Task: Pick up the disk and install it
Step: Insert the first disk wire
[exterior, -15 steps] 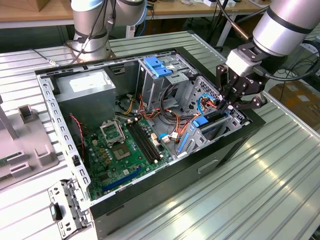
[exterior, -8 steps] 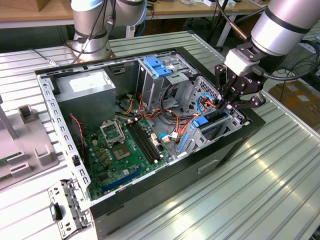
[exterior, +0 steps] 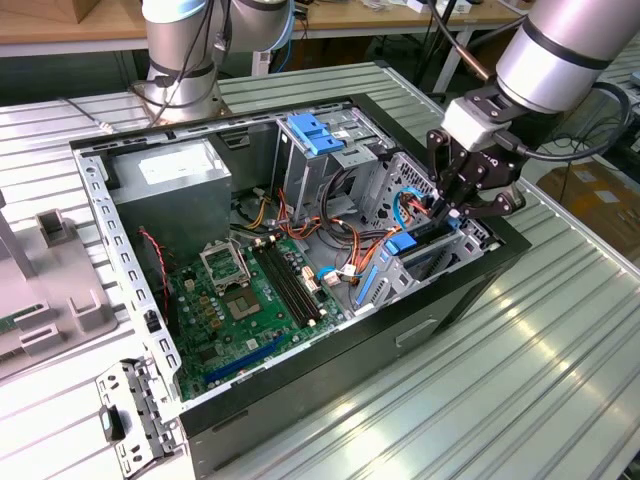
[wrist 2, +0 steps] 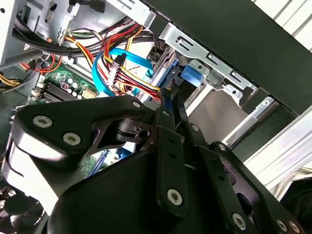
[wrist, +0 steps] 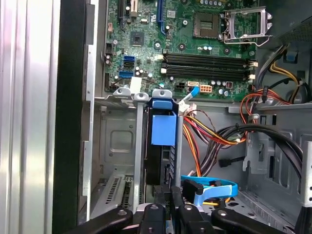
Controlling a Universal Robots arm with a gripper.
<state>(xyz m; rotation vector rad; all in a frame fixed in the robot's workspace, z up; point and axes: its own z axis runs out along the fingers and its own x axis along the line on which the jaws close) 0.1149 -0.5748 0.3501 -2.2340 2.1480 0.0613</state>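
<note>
Support surface: ribbed metal table [exterior: 560, 350] carrying four items.
An open black computer case [exterior: 420, 330] lies on its side at the centre. A grey moulded fixture [exterior: 55, 290] sits at the exterior view's left, a perforated metal bracket [exterior: 135, 415] lies near the case's near-left corner, and the arm's base [exterior: 180, 85] stands at the far side.

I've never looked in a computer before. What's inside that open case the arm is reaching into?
Inside the case: a green motherboard, a grey power supply, coloured cables and metal drive bays. The gripper is at the disk, slotted on edge; its body is mostly hidden.
</note>
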